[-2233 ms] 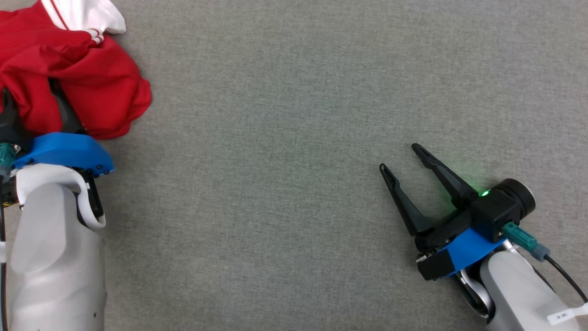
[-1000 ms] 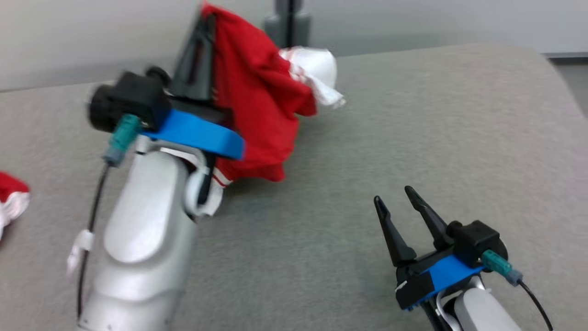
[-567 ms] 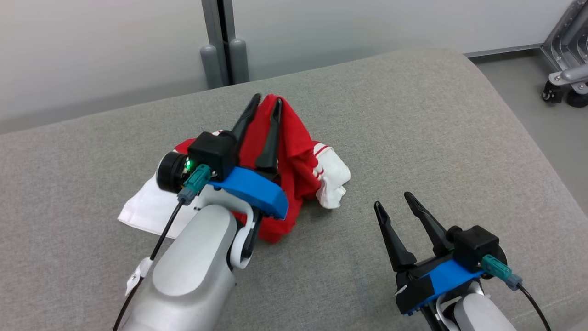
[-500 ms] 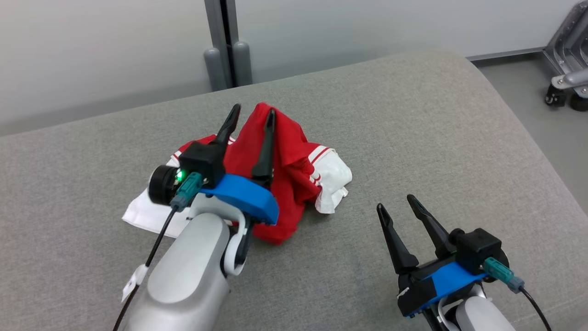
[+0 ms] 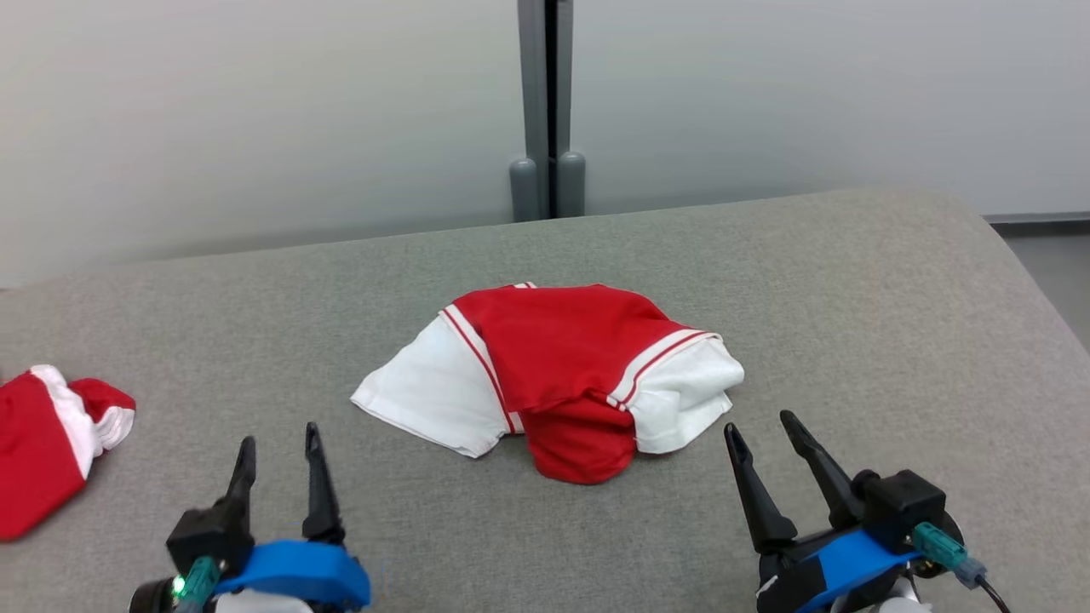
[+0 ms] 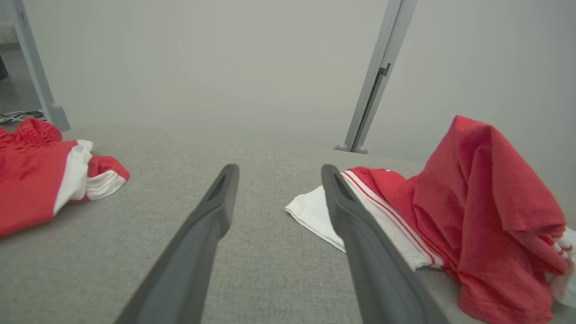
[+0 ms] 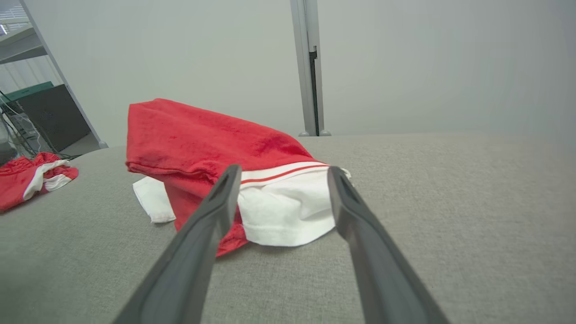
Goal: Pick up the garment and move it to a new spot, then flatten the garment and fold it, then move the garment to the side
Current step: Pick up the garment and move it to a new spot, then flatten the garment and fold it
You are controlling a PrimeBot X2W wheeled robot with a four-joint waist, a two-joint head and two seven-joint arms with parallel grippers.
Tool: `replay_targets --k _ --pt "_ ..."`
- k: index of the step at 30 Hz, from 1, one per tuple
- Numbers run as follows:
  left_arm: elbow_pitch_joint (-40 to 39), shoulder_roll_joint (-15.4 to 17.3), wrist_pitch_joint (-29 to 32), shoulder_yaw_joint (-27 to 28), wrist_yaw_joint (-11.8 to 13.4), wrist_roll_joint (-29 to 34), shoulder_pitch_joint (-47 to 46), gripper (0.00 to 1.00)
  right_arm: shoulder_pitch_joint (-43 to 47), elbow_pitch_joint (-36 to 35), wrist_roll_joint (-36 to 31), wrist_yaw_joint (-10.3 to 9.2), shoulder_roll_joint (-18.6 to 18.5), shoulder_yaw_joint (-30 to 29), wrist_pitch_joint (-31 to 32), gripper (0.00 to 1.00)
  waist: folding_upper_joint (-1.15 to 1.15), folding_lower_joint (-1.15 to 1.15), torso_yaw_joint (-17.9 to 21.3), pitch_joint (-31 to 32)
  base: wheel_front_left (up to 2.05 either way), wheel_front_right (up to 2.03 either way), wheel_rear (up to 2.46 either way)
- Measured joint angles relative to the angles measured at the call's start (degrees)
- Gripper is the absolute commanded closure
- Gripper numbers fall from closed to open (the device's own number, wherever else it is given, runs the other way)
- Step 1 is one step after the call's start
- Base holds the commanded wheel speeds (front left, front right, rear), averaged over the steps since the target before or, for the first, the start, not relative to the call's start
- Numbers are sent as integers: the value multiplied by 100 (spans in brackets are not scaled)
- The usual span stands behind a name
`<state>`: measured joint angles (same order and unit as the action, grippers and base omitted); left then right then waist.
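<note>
In the head view, the shirt (image 5: pixel 562 375) was seen crumpled mid-cushion (image 5: pixel 851 298), with the left gripper (image 5: pixel 279 436) and right gripper (image 5: pixel 760 424) spread, empty and short of it. In the left wrist view, a white sleeve (image 6: pixel 315 216) lay nearest. In the right wrist view, the other white sleeve (image 7: pixel 283 211) lay just ahead. Flattening would best be begun with each sleeve hem pinched and drawn outward.

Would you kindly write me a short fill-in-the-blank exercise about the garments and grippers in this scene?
1. The garment in the middle is red and ____.
2. The left gripper and right gripper hold nothing; both stand ____.
3. The second garment lies on the robot's ____ side.

Missing words: white; open; left.
</note>
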<state>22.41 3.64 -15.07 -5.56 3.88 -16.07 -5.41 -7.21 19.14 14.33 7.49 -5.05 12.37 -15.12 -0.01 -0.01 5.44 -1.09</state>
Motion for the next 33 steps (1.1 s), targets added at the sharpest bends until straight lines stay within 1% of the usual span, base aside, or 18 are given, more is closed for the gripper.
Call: replay_targets --k 1,2,3,6,7,11,15,21,29,30,31,32,33 --pt "0 0 0 0 0 0 0 0 0 0 0 0 0 0 0 0 0 0 0 0 0 0 0" --pt "-157 -24 0 238 -26 77 277 0 63 32 -26 0 5 3 1 0 0 1 -109 41 0 0 0" --pt "-223 -38 0 325 -40 98 391 0 77 64 -29 0 8 1 0 0 0 1 -163 56 0 0 0" --pt "-282 -46 0 382 -88 113 602 0 92 121 -51 0 9 8 0 0 0 1 -265 71 0 0 0" --pt "-286 -62 0 379 -125 79 713 0 114 185 -73 0 12 19 1 0 0 1 -362 66 0 0 0" --pt "-327 -68 0 153 -134 -63 732 0 119 394 -160 0 -2 20 0 0 1 1 -524 -14 0 0 0" --pt "-420 -71 0 -79 -90 -103 570 0 -92 693 -308 0 -63 -101 1 0 1 2 -693 -201 0 0 0" --pt "-515 -73 0 -281 -80 -109 367 0 -431 1157 -564 0 -82 -323 1 0 2 2 -996 -512 0 0 0" --pt "-614 -70 0 -474 -1 -137 221 0 -811 1712 -884 0 -151 -441 1 0 2 3 -1325 -897 0 0 0" --pt "-625 -71 0 -482 13 -149 195 0 -845 1722 -891 0 -152 -454 1 17 2 3 -1352 -935 0 0 0" --pt "-639 -71 0 -497 19 -155 177 0 -881 1726 -891 0 -162 -469 1 55 2 3 -1374 -968 0 0 0" --pt "-641 -71 0 -506 21 -167 176 0 -903 1722 -888 0 -171 -480 1 100 2 3 -1391 -993 0 0 0" --pt "-642 -71 0 -520 36 -186 177 0 -904 1706 -869 0 -192 -486 1 100 2 3 -1403 -1013 0 0 0"
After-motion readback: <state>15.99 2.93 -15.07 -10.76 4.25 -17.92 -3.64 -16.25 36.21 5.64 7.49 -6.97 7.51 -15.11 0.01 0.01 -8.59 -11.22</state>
